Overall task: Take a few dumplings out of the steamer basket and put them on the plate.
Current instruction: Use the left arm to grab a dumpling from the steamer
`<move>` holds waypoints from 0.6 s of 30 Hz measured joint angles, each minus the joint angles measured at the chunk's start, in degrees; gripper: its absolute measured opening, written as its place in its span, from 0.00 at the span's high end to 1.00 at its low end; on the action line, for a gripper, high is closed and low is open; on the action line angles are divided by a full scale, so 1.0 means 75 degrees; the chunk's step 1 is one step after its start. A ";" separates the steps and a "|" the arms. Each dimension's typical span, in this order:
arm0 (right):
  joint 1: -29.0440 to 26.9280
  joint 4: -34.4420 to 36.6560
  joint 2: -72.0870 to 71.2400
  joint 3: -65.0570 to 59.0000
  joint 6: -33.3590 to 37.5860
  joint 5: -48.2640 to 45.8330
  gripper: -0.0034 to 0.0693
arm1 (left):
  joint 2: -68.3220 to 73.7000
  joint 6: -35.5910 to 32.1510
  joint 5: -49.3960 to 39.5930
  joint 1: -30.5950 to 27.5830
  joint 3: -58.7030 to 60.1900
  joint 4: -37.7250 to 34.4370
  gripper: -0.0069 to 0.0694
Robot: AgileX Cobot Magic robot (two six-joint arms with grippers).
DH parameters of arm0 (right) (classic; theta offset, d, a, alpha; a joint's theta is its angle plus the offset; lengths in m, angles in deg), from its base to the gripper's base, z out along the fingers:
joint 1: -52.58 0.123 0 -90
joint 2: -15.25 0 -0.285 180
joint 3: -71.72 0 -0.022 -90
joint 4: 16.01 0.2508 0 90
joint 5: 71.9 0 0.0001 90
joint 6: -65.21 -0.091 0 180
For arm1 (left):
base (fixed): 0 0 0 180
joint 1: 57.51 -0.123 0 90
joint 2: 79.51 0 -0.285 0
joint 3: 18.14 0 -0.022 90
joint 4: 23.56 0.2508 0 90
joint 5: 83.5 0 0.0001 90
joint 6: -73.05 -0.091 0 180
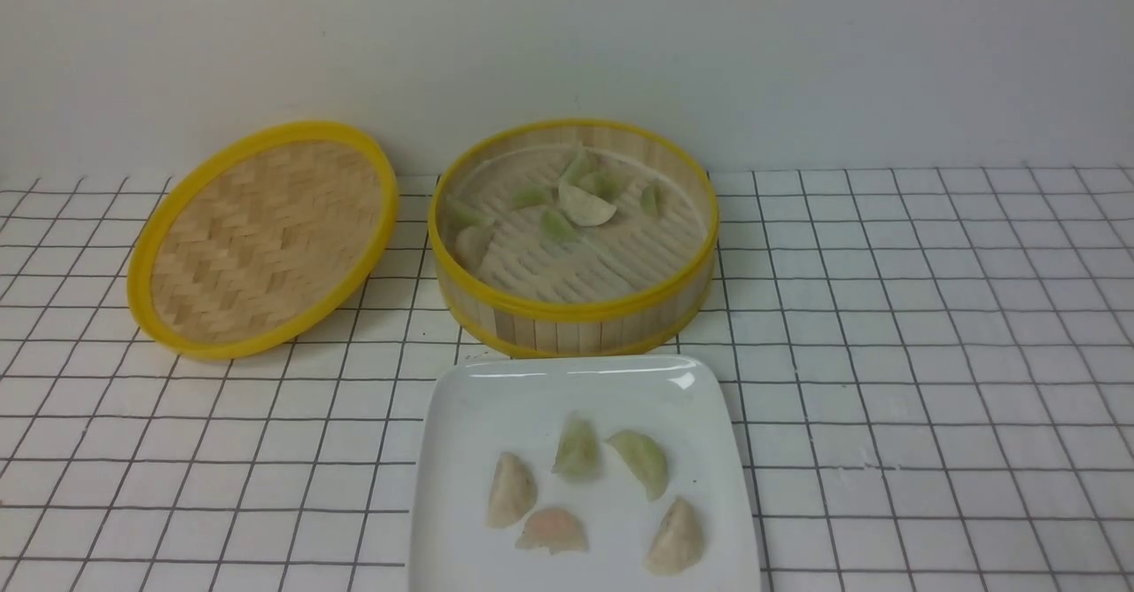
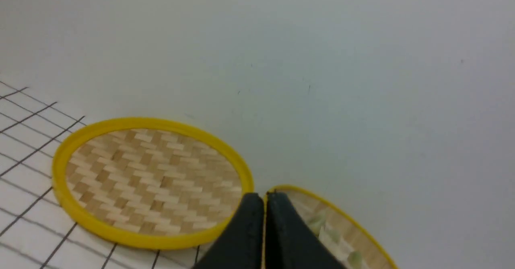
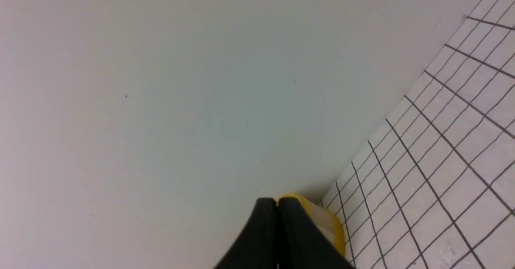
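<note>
The steamer basket [image 1: 567, 331] is pale bamboo slats, matt and ridged, bound by smooth yellow rims that look like plastic; the lid [image 1: 266, 237] is woven bamboo strip with the same rim. The plate [image 1: 532, 393] is glossy white with bright highlights, and the dumplings [image 1: 577, 450] have a pleated, translucent, faintly waxy skin.

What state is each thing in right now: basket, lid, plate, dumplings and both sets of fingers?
Steamer basket: uncovered, partly filled.
Lid: off, on the table at the basket's left.
Dumplings in basket: several, towards the far side.
Plate: in front of the basket, loaded.
Dumplings on plate: five, lying loose.
Left fingers: shut, empty.
Right fingers: shut, empty.
</note>
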 joint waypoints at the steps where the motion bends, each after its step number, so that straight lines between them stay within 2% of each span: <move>1: 0.0000 0.0056 0.0000 0.0000 0.0018 0.0055 0.97 | 0.0000 0.0064 0.0195 0.0000 0.0007 -0.0081 0.92; 2: 0.0000 0.0151 0.0000 0.0000 0.0105 0.0216 0.97 | 0.0000 0.0245 0.1001 0.0000 0.0007 -0.0345 0.92; 3: 0.0000 0.0158 0.0000 0.0000 0.0139 0.0243 0.97 | 0.0000 0.0264 0.1107 0.0000 0.0007 -0.0374 0.92; 5: 0.0000 0.0151 0.0000 0.0343 0.0555 0.0067 0.97 | 0.0017 0.0401 0.2081 0.0000 -0.0118 -0.0599 0.92; 8: 0.0000 -0.0206 0.0354 0.1612 0.1627 -0.0701 0.97 | 0.0611 0.0434 0.1695 0.0000 -0.1103 -0.0570 0.92; 9: 0.0000 -0.0239 0.0475 0.1715 0.1706 -0.0773 0.97 | 0.0685 0.0434 0.1526 0.0000 -0.1200 -0.0522 0.92; 11: 0.0000 -0.0718 0.1523 0.3151 0.2611 -0.1907 0.97 | 0.1841 0.0434 0.0041 0.0000 -0.2544 0.0067 0.92; 12: 0.0000 -0.0756 0.1630 0.3266 0.2667 -0.2010 0.97 | 0.2081 0.0434 -0.0106 0.0000 -0.2790 0.0132 0.92; 15: 0.0000 -0.1567 0.3787 0.5153 0.3262 -0.4129 0.97 | 0.4434 0.0238 -0.3177 0.0000 -0.5194 0.1227 0.92; 16: 0.0000 -0.1777 0.4272 0.5669 0.3326 -0.4628 0.97 | 0.4836 0.0081 -0.3916 0.0000 -0.5588 0.1390 0.92; 17: 0.0000 -0.2142 0.5097 0.6338 0.3376 -0.5470 0.97 | 0.5890 -0.0344 -0.5299 0.0000 -0.6582 0.1603 0.92; 18: 0.0000 -0.2247 0.5323 0.6428 0.3384 -0.5700 0.97 | 0.6017 -0.0406 -0.5460 0.0000 -0.6814 0.1622 0.92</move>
